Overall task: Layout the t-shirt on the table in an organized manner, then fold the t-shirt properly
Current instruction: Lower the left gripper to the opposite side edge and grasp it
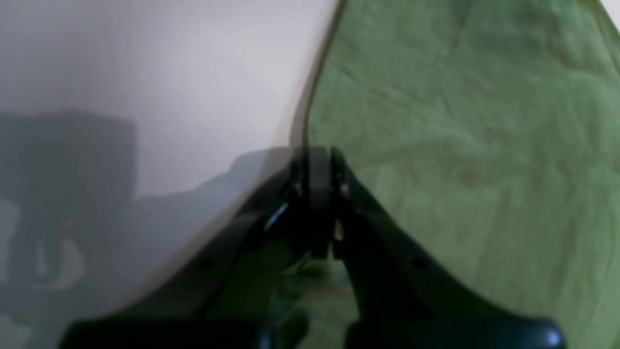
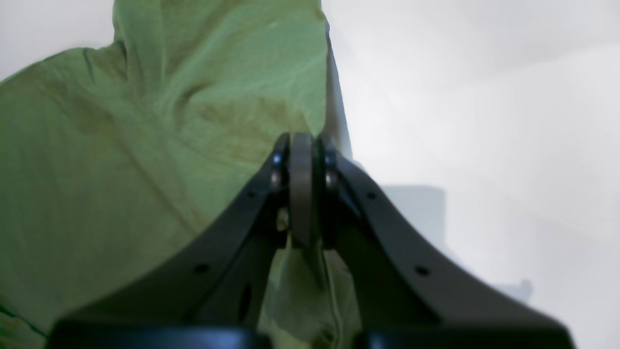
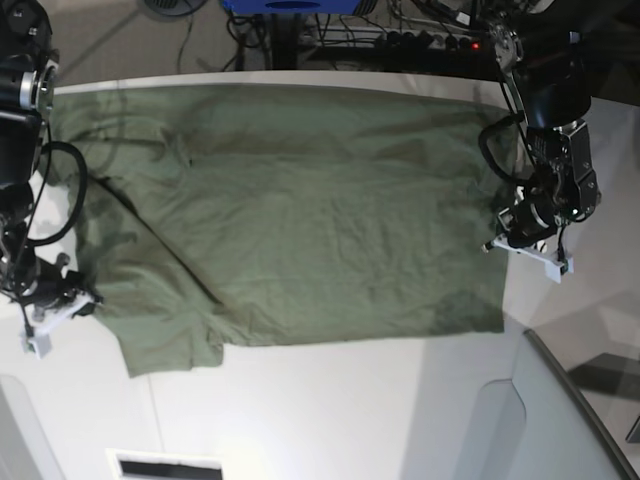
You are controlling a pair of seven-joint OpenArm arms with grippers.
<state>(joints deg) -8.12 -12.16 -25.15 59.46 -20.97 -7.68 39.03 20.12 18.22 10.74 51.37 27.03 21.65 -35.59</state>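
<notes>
The t-shirt point(image 3: 290, 215), olive green and unprinted, lies spread flat on the table point(image 3: 330, 410), covering most of the far half of the white surface in the base view. Its long axis runs across that view, with one short sleeve at the near corner on the view's left point(image 3: 165, 345) and the other at the far corner on the same side. The straight hem is on the view's right, beside the left arm. The fabric shows shallow wrinkles and one diagonal crease running from the far sleeve toward the near edge. The left gripper point(image 1: 319, 179) sits at the hem edge; in the left wrist view its fingers are pressed together exactly on the boundary between cloth and bare table, with green fabric bunched between the finger bases, so it is clamped on the t-shirt's edge. The right gripper point(image 2: 302, 179) is at the opposite end, near the lower sleeve; in the right wrist view its fingers are likewise drawn together, with a pinched fold of green fabric hanging below them, so it is also clamped on the t-shirt. Bare table extends on the near side of the garment. A grey angled panel point(image 3: 560, 400) occupies the near corner on the base view's right. Cables and dark equipment point(image 3: 400, 30) lie beyond the table's far edge.
</notes>
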